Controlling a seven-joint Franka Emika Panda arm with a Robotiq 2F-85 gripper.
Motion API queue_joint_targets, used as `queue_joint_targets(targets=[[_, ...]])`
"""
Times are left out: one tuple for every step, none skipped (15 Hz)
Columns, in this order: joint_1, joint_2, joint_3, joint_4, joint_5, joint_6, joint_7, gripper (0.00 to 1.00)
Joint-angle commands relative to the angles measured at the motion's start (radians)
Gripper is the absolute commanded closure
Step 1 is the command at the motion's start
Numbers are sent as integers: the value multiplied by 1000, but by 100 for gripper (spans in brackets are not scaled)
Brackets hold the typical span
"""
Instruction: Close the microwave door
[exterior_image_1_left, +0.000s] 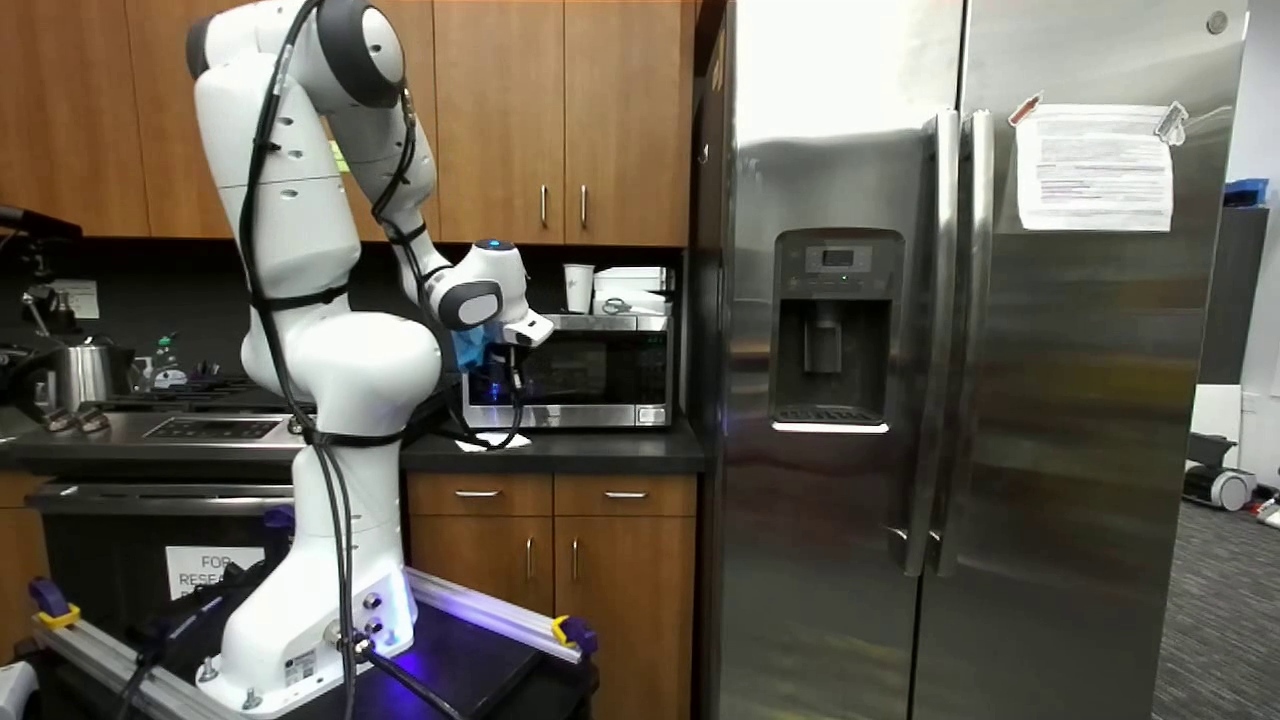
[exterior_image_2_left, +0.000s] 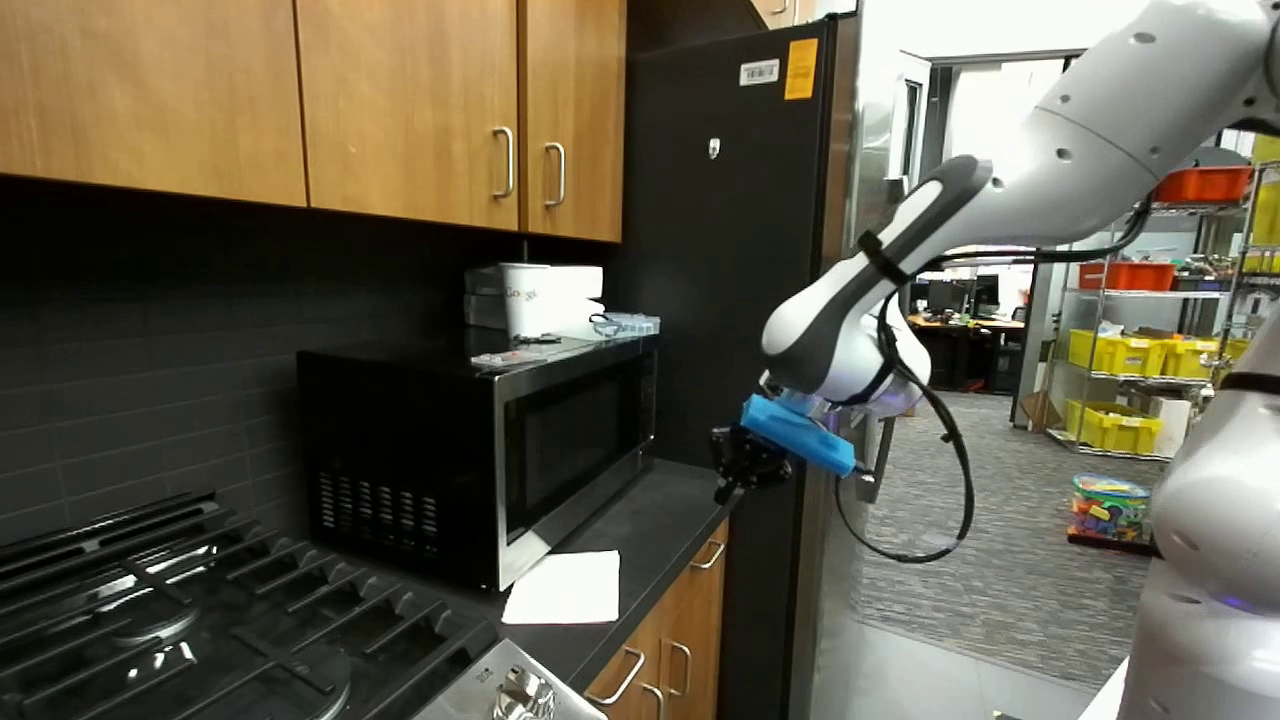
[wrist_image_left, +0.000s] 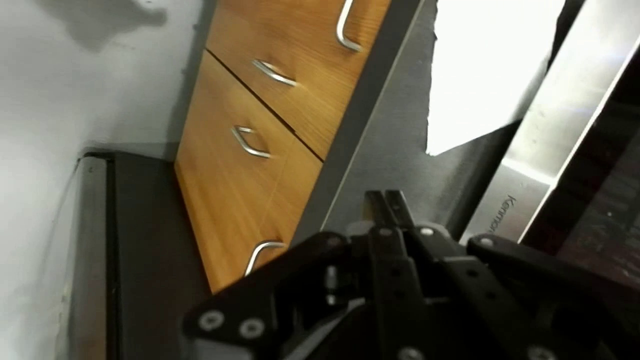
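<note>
The microwave door (exterior_image_2_left: 575, 435) has a dark glass window and a silver frame. It sits flush against the microwave body (exterior_image_2_left: 400, 450) in an exterior view, and its front also shows in an exterior view (exterior_image_1_left: 590, 368). In the wrist view its silver lower frame and dark glass (wrist_image_left: 525, 187) run along the right edge. My gripper (exterior_image_2_left: 724, 494) is in front of the door, apart from it, above the counter's front edge. In the wrist view the fingertips (wrist_image_left: 384, 194) are together with nothing between them. In an exterior view the arm's wrist hides the door's left part.
A white paper sheet (exterior_image_2_left: 565, 588) lies on the dark counter (exterior_image_2_left: 665, 500) before the microwave. A white cup (exterior_image_2_left: 524, 300) and boxes stand on top of it. A stove (exterior_image_2_left: 200, 620) is beside it; the refrigerator (exterior_image_1_left: 840, 560) stands on the other side. Wooden cabinets (exterior_image_1_left: 500, 120) hang above.
</note>
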Motion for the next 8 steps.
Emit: queue_joint_targets(targets=[[-117,-216,96,-21,-201,-237,119,89],[-100,-276,82,-23,-218,-305,125,74],[-79,-149,67,-14,-174,-189,95,93],[-85,-197,71,-7,-190,-246,103,88],[-86,-234,73,-7,-195,-277,105,82],[-86,-256,74,-11,-196,-291,105,74],[-86,-268,74,-14,-196,-297,105,74],[-86,-269,74,-15,-196,-298,105,74]])
